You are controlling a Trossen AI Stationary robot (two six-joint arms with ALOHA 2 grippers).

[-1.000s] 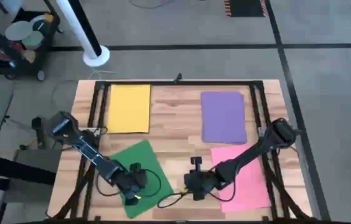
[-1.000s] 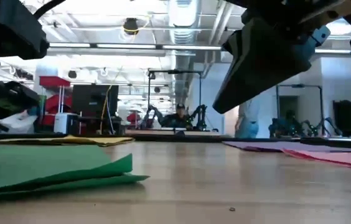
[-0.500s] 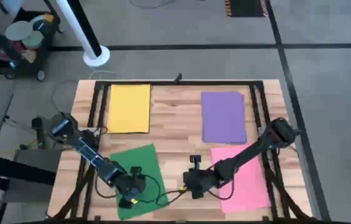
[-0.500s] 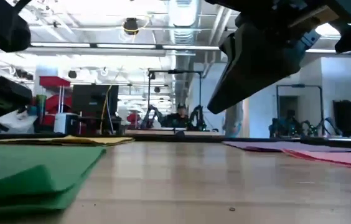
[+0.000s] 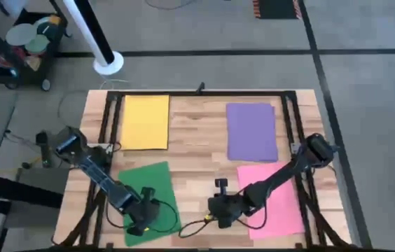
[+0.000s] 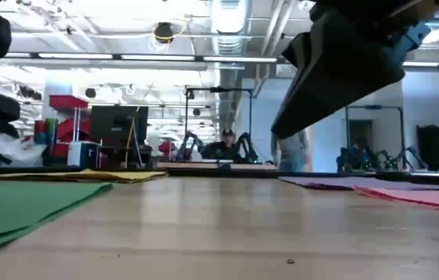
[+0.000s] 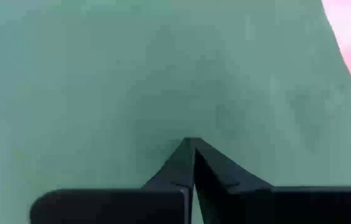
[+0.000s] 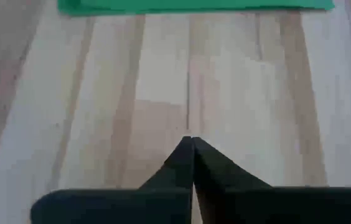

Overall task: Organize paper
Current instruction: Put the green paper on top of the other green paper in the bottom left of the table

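Note:
Four sheets of paper lie flat on the wooden table: yellow (image 5: 146,121) far left, purple (image 5: 251,131) far right, pink (image 5: 276,199) near right, green (image 5: 148,187) near left. My left gripper (image 5: 140,215) is shut and stands tip-down on the green sheet (image 7: 163,74) near its near end. My right gripper (image 5: 222,213) is shut and hangs above bare wood (image 8: 191,138) between the green and pink sheets, raised off the table in the low view (image 6: 282,128). My left gripper presses its shut fingertips (image 7: 193,149) down on the top face of the green sheet (image 7: 191,127), toward the sheet's near end. It comes from above, pointing almost straight down. The sheet lies flat on the table under it.
A black metal frame (image 5: 204,92) runs around the tabletop. Bare wood (image 5: 197,147) lies down the middle between the sheets. Beyond the table stand a white post (image 5: 106,61) and a cart (image 5: 22,42) at the far left.
My left gripper has moved toward the table's near left corner with its tips on the green sheet. The sheet has turned from slanting to nearly square with the table edges: its near end swung left, its far right corner stayed. A raised fold at its edge has flattened.

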